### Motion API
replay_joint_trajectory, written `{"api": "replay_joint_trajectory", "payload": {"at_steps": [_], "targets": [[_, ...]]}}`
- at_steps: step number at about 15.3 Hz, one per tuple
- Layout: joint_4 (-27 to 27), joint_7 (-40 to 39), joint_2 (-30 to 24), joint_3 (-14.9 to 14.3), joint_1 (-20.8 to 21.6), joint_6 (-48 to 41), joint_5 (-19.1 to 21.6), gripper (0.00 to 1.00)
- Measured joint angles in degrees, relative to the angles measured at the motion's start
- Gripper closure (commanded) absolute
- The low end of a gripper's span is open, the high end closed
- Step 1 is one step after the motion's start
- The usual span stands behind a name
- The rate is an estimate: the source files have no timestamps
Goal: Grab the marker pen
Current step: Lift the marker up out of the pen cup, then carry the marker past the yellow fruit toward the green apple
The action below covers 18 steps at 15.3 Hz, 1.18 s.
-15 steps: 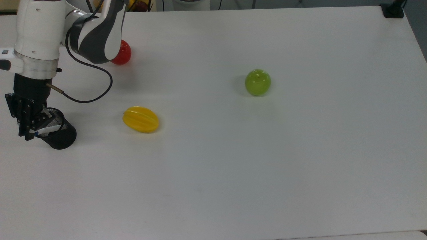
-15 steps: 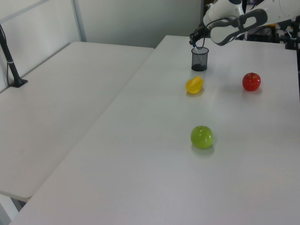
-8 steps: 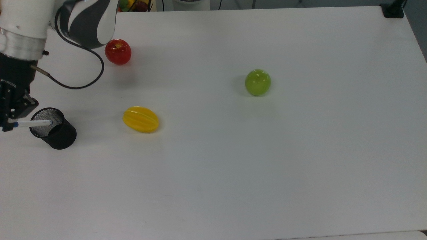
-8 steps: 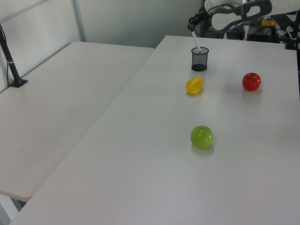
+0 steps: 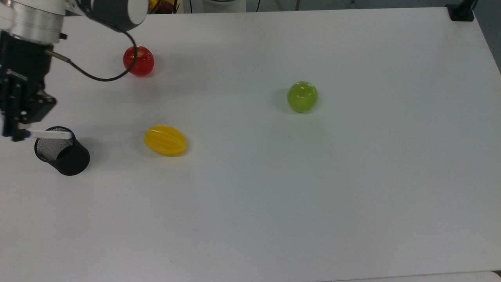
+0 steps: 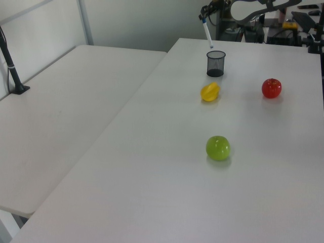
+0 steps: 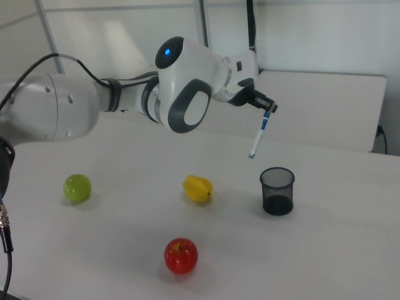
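Lifting clear at the top view's far left, we've got the claw (image 5: 17, 131) clamped on the blue-capped end of the marker pen (image 5: 49, 134), which hangs above the black mesh cup (image 5: 62, 150), its tip out of the rim in the right view. We judge the taking nearly done; next, carry it away without clipping the cup. Moving right across the tabletop (image 5: 274, 196): yellow fruit (image 5: 165, 140), red apple (image 5: 138, 60) farther back, green apple (image 5: 302, 96) well apart.
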Motion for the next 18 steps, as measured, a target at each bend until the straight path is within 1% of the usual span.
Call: {"api": "replay_joint_trajectory", "payload": {"at_steps": [2, 6, 10, 15, 18], "targets": [[-1.6, 0.0, -2.15, 0.4, 1.89, -6.95, 0.11, 1.0], [-3.86, 0.0, -6.43, 2.35, 5.01, -21.18, 0.18, 1.0], [-9.83, 0.0, -10.44, 2.98, 8.88, -29.0, 0.39, 1.0], [-15.11, -2.0, -14.23, 4.98, 11.32, -38.57, 0.46, 1.0], [-18.04, -3.59, -15.75, 6.49, 11.92, -42.76, 0.49, 1.0]]}}
